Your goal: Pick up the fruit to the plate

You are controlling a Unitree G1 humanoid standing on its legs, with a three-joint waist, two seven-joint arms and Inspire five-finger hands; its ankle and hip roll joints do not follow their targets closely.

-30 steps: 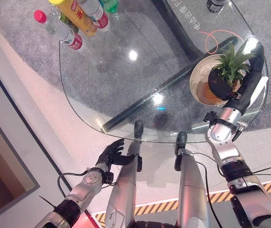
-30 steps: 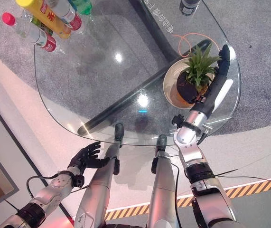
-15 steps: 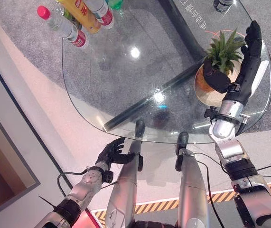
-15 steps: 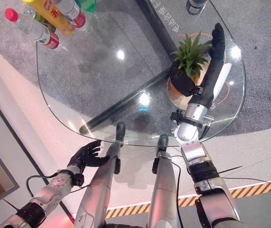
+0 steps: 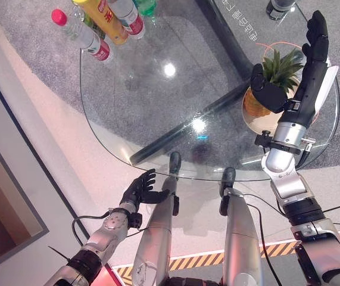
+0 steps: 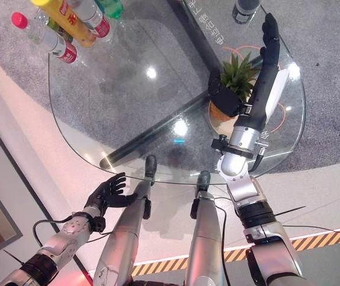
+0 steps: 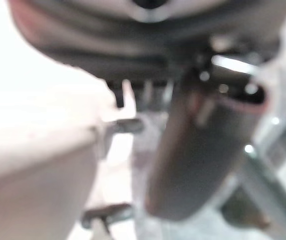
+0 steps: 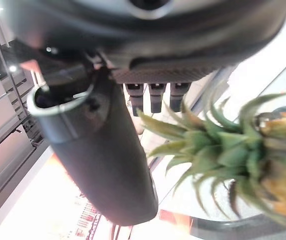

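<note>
1. A glass table with rounded corners sits over a grey carpet.
2. A pineapple with green leaves stands on a pale plate near the table's right side.
3. The right hand is up by the pineapple. Its thumb is above the fruit, not touching it, and its fingers point level and forward past the leaves, not curled round it.
4. The left hand hangs low, off the near edge of the table, with its fingers loose and spread. It holds nothing.
5. Some bottles stand together at the far left of the table. One has a pink cap.
6. A thin orange cord loops by the plate.
</note>
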